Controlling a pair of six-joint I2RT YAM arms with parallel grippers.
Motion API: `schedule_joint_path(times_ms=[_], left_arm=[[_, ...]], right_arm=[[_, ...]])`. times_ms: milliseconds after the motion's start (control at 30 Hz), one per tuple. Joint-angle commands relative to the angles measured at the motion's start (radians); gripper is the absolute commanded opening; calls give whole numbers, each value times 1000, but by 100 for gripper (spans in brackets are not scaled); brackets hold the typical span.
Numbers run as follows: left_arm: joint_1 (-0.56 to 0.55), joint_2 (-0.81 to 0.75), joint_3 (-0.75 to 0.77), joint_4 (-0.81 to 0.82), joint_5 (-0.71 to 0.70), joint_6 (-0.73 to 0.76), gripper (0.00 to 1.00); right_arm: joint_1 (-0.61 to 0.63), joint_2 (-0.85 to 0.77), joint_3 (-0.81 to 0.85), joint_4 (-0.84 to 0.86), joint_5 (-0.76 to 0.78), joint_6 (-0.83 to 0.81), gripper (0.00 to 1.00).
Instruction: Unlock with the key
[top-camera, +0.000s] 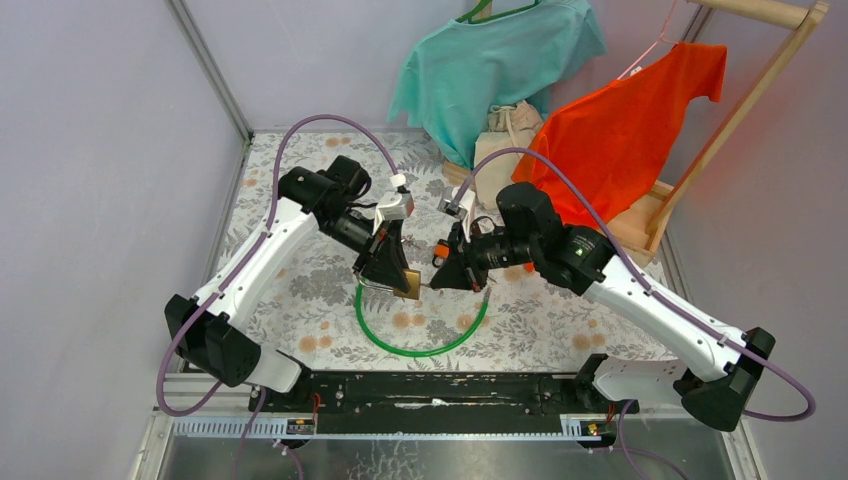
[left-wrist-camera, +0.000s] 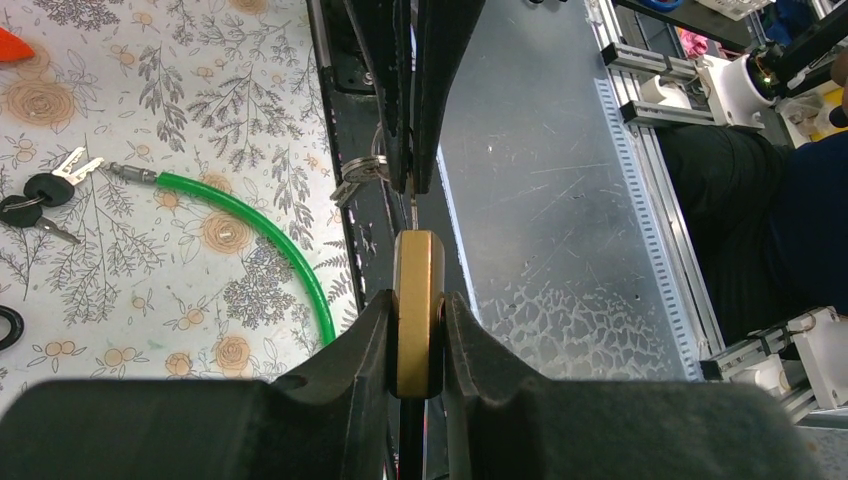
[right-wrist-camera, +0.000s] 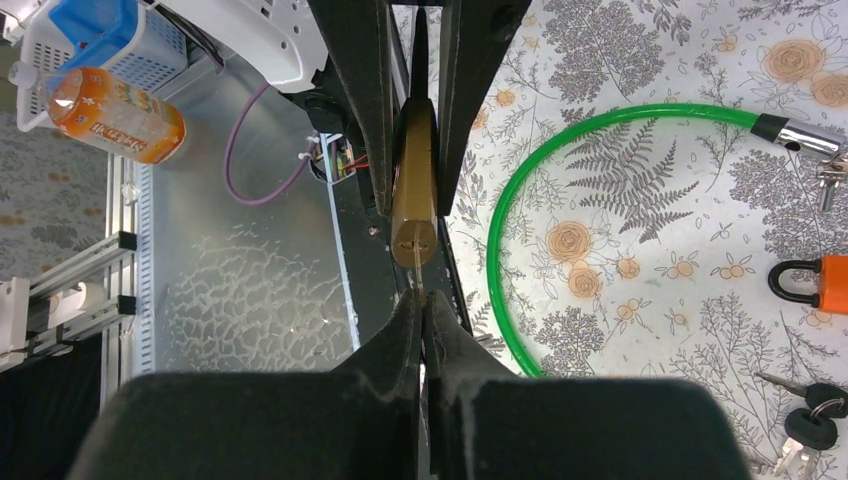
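Left wrist: padlock (left-wrist-camera: 418, 285) inside left gripper (left-wrist-camera: 418, 308)

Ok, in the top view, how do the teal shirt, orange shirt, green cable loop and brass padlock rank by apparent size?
1. Teal shirt and orange shirt: too alike to rank, and both hang farther back.
2. Green cable loop.
3. Brass padlock, clearly the smallest.

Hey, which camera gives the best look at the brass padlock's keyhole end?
The right wrist view: the brass padlock faces it keyhole end first, with the key entering from the right gripper. The left wrist view sees only its narrow edge, clamped in the left gripper. The top view shows a small brass block.
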Motion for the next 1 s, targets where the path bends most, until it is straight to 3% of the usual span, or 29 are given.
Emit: schedule_joint_path(times_ms=[0,400,667,967], left_arm=[[-8,-31,39,-10,100,-31,0],[-8,-44,62,193,84,-286,0],[-7,-128,-6,436,-9,-493,0],[-7,-174,57,346,-179,-367,0]], right_arm=[[12,-2,-10,128,9,33,0],[13,21,-77,346,-42,163,0],[5,28,-129,523,-138,373,0],[-108,31,-294,991,-394,879,0]])
